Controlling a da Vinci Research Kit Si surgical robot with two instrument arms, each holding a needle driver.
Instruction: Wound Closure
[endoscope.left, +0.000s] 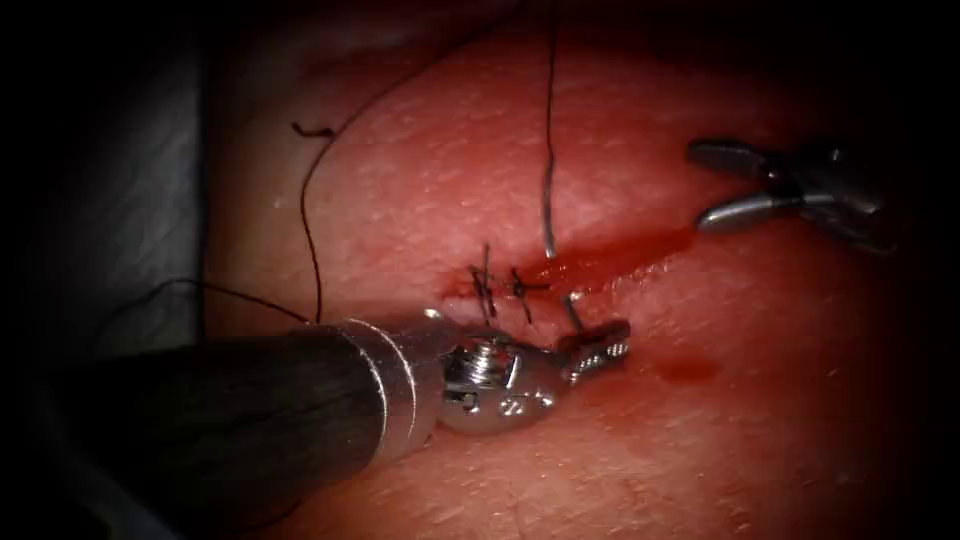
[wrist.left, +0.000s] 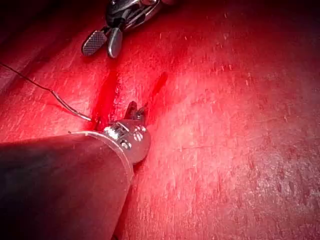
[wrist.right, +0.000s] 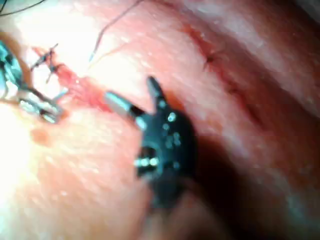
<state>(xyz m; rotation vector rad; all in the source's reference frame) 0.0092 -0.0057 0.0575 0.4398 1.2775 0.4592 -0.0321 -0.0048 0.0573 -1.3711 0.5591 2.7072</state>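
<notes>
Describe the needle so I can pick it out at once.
Find the cut in the tissue, right of the dark stitches. The needle is the pale metal sliver across it; the left tool grips its near end.

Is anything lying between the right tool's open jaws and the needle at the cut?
Nothing visible: bare tissue and red fluid separate the empty right tool from the needle, whose other end the left tool holds below the cut.
</notes>
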